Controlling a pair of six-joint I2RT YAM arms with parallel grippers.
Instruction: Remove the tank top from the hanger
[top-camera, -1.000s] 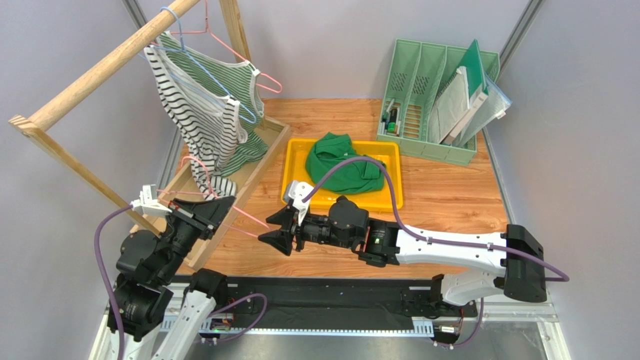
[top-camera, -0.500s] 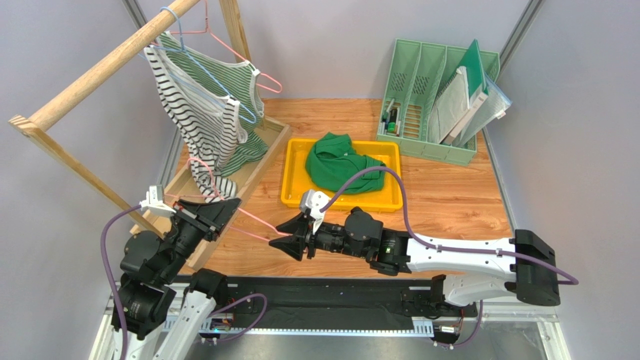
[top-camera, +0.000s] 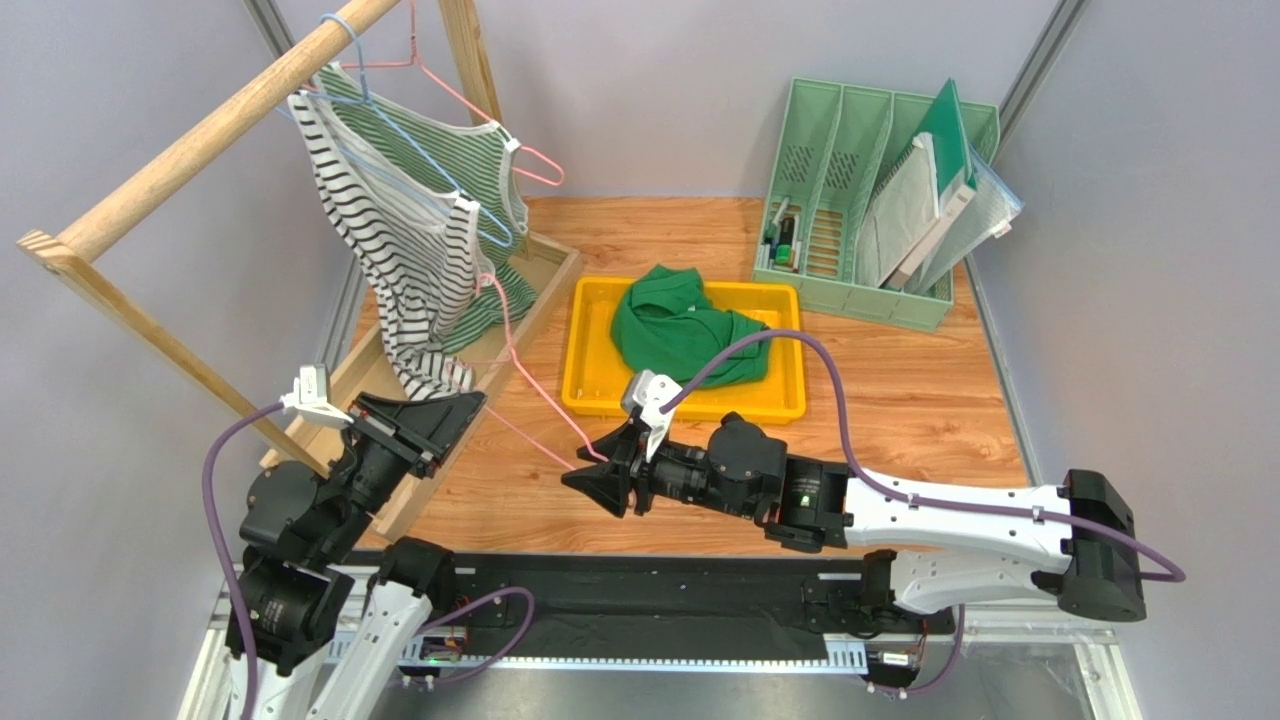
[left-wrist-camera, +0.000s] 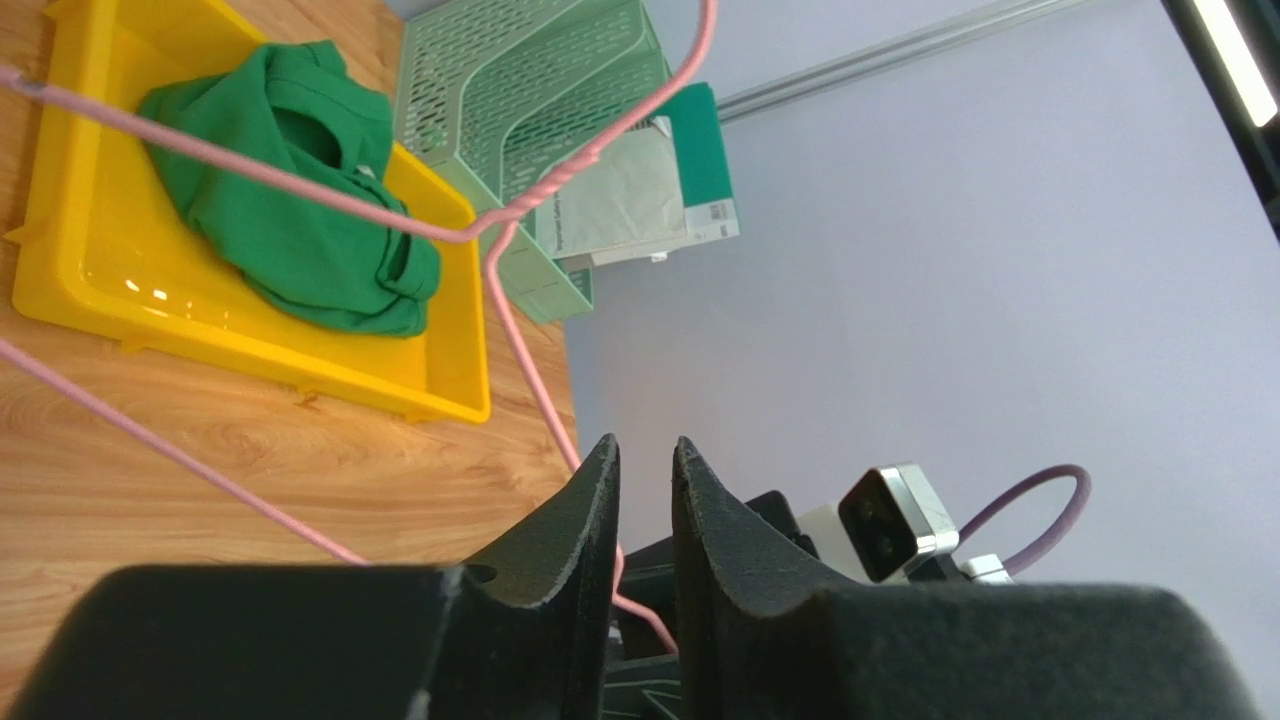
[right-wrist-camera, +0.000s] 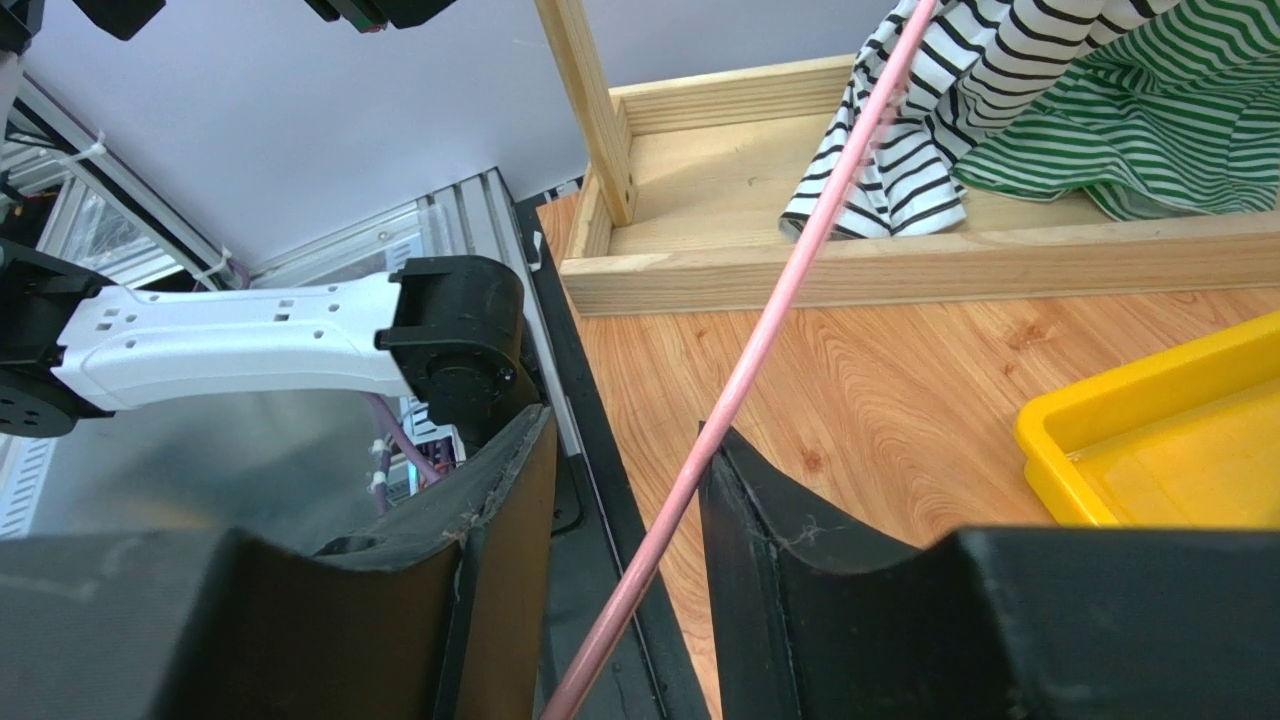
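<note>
Striped tank top hangs on wooden rack, far left; pink hanger slants from its hem into the loosely open right hand; left hand narrowly open nearby.

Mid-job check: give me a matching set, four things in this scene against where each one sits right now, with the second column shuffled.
Things:
1. pink hanger
2. green shirt
3. striped tank top
4. file organizer

Places:
A. hanging under the wooden rail
B. at the far right corner of the table
C. running between the fingers of the right hand
D. lying in the yellow tray

Pairs: 1-C, 2-D, 3-A, 4-B
</note>
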